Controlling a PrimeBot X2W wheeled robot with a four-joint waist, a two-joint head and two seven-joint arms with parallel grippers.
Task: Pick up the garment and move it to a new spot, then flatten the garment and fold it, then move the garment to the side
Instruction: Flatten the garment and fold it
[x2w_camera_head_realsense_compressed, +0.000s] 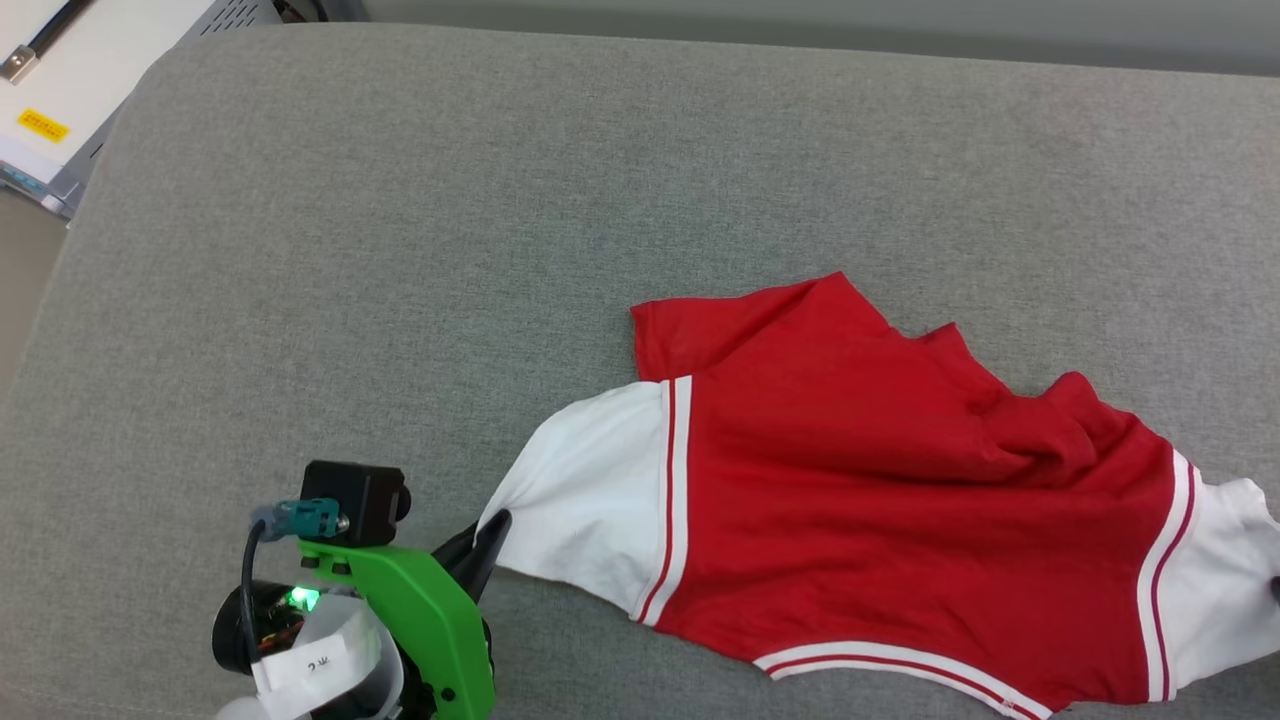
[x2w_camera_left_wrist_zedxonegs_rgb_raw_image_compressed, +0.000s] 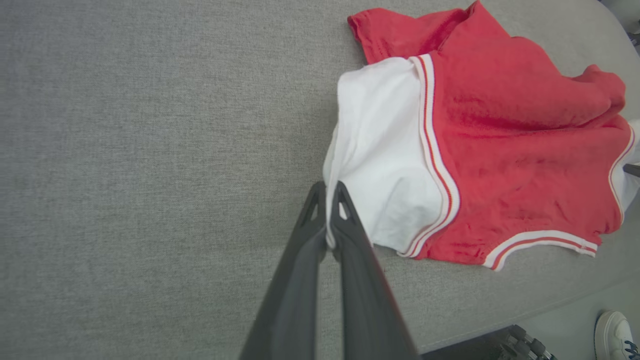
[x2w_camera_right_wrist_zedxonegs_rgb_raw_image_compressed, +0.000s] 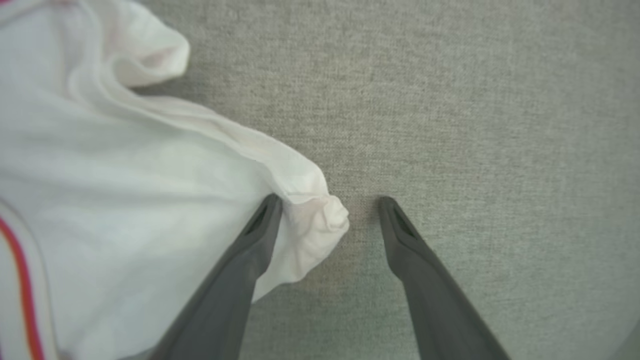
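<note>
Seemingly mid-flattening: the left gripper (x2w_camera_left_wrist_zedxonegs_rgb_raw_image_compressed: 327, 192) pinches a white sleeve of the garment (x2w_camera_head_realsense_compressed: 880, 480), which sprawls rumpled beyond its fingertips; the right gripper (x2w_camera_right_wrist_zedxonegs_rgb_raw_image_compressed: 330, 202) gapes astride the other sleeve and should close next.

Red-and-white garment (x2w_camera_head_realsense_compressed: 900, 480) on a grey surface (x2w_camera_head_realsense_compressed: 400, 250)
The garment's body was solid red and its sleeves (x2w_camera_head_realsense_compressed: 590, 490) white, with white trim (x2w_camera_head_realsense_compressed: 677, 480) carrying a thin red stripe at the sleeve seams and neckline. The surface was an even, flecked grey weave. The left gripper (x2w_camera_left_wrist_zedxonegs_rgb_raw_image_compressed: 327, 187) and right gripper (x2w_camera_right_wrist_zedxonegs_rgb_raw_image_compressed: 330, 200) had dark grey fingers, and the left wrist's mount (x2w_camera_head_realsense_compressed: 420, 610) was bright green.
</note>
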